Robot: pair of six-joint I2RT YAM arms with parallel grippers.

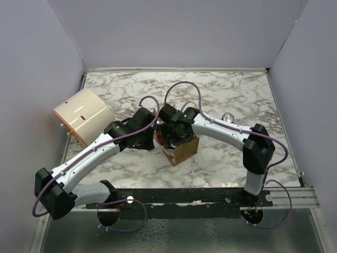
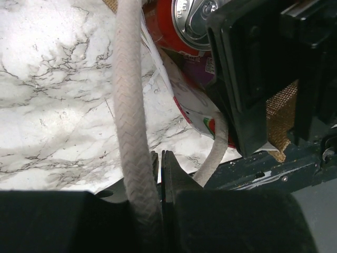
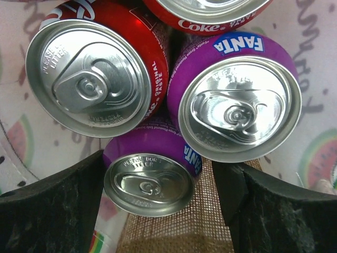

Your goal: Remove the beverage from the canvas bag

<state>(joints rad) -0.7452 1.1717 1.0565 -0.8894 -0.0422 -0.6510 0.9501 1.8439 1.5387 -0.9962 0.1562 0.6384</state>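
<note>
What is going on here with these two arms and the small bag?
The left fingers are shut on a white rope handle of the brown bag. The right fingers are inside the bag, open on both sides of a purple can, not closed on it yet. Two red cans and another purple can stand beside it.

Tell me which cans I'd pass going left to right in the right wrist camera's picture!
red Coke can → lower purple can → purple Fanta can. The second Coke can at the top edge stretches across the middle, so it has no clear place in the order.
</note>
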